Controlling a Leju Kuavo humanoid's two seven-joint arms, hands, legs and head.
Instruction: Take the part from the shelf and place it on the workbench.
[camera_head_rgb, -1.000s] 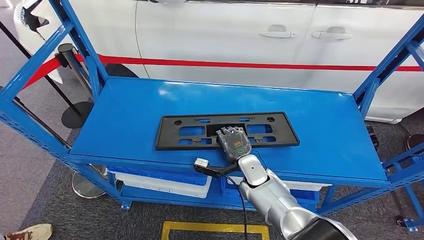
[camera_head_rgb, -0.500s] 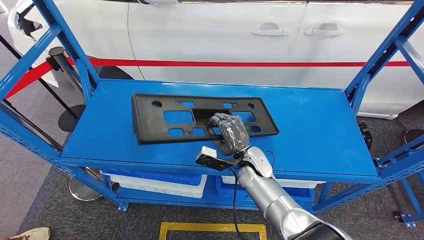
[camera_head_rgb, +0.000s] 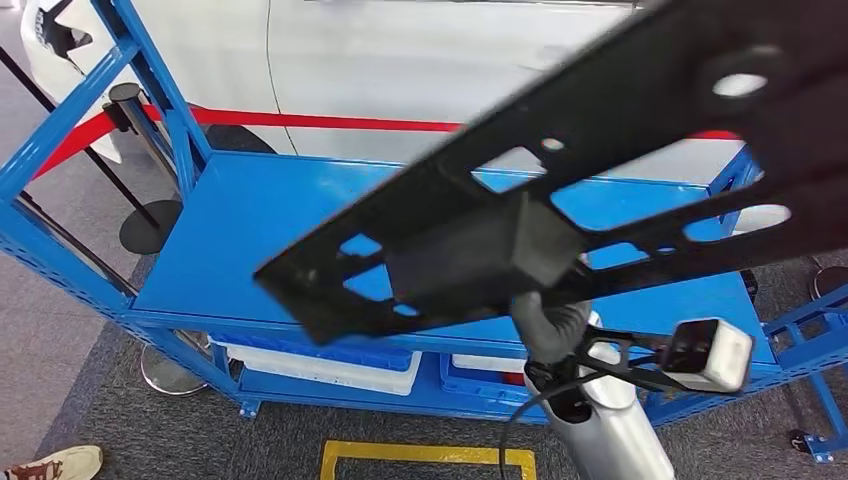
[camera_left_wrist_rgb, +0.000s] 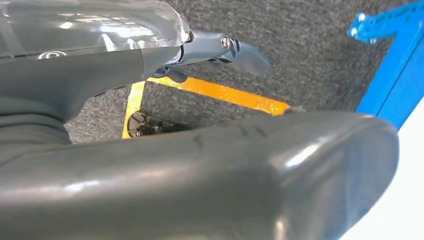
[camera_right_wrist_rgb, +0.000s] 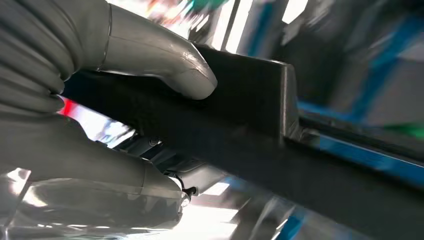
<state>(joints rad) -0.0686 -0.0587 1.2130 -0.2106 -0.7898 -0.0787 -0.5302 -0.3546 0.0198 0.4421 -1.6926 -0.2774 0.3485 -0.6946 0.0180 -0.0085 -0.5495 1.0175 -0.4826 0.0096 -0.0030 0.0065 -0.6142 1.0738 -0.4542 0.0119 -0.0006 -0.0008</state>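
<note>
Black mounting plate (camera_head_rgb: 560, 190) now lifted off blue shelf (camera_head_rgb: 250, 240), long axis lower-left to upper-right; right hand (camera_head_rgb: 548, 322) grips it; left hand (camera_left_wrist_rgb: 220, 47) holds nothing, fingers apart.

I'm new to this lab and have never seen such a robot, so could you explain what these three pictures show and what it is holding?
A humanoid robot with two arms stands at a blue shelf. The wide picture is from its head, looking down. Its right hand holds a long black plastic part up in the air, close to the camera. The second close-up is from its right wrist: its thumb presses on the same part. The other close-up, from the left wrist, shows the left hand above grey carpet, holding nothing visible. A white car is parked behind.
</note>
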